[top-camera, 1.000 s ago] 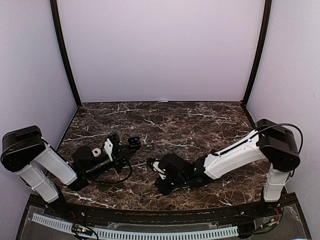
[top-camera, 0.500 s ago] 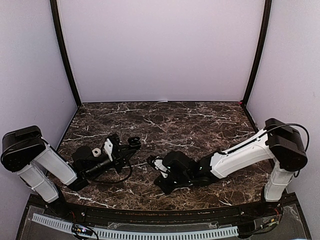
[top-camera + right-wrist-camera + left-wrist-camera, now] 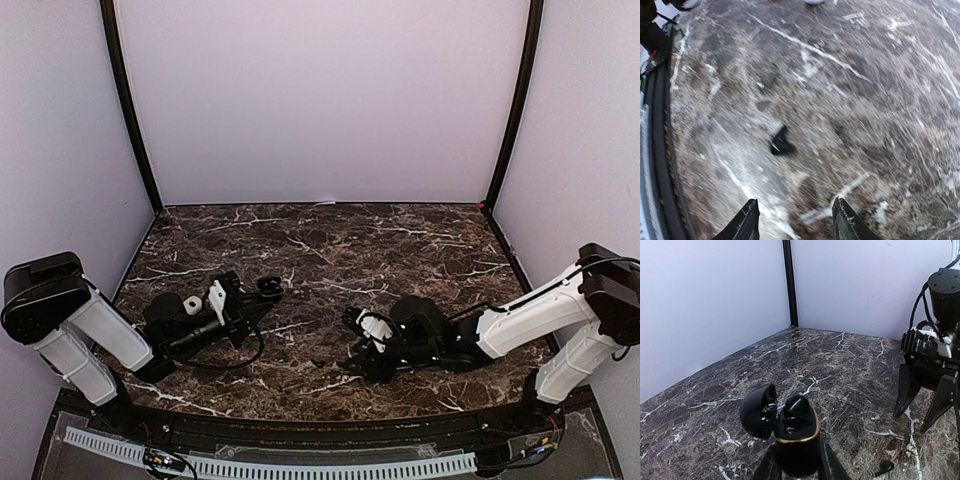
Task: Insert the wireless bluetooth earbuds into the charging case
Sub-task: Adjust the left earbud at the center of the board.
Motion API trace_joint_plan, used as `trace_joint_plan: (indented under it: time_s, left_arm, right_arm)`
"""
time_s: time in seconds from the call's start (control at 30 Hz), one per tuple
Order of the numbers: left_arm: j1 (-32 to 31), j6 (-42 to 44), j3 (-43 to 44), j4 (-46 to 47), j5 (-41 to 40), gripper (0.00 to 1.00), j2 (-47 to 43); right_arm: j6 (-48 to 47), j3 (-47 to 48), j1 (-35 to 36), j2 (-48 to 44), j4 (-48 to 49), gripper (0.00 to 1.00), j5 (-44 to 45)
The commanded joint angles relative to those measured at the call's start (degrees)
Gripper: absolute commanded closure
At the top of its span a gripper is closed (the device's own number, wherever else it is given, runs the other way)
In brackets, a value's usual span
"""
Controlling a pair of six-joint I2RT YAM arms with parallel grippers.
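Toward the left edge of the surface [image 3: 400, 240], the open black charging case [image 3: 796, 440] is clamped in the jaws of the left gripper [image 3: 799, 472]. Near the middle of the near edge, a black earbud [image 3: 781, 142] is found loose by the right gripper [image 3: 796, 222], whose jaws are spread and empty. The earbud is judged tiny, light and slippery, and best pinched gently across its body.

I see a dark brown marble-patterned tabletop [image 3: 400, 240] veined in white; pale lilac walls [image 3: 320, 100] enclose it on three sides; black upright posts [image 3: 130, 110] stand at the back corners; a white slotted strip [image 3: 270, 465] runs along the near edge.
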Motion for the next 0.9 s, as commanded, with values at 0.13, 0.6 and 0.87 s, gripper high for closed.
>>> trace_joint_plan:
  time_s: [0.13,0.6,0.87]
  left_arm:
    - [0.27,0.69,-0.47,2.03,1.00,1.00,-0.95]
    - [0.40,0.67,-0.55,1.99,1.19,1.00,-0.96]
    - [0.44,0.69,-0.55,1.97,1.16,1.00,-0.97]
  right_arm:
    - [-10.72,0.70,-2.15,7.45,7.97,0.52,-4.64]
    - [-18.43,8.23,-2.24,19.15,6.95,0.60,-5.06]
    - [-19.91,10.38,-2.52,21.53,4.49,0.63,-8.81]
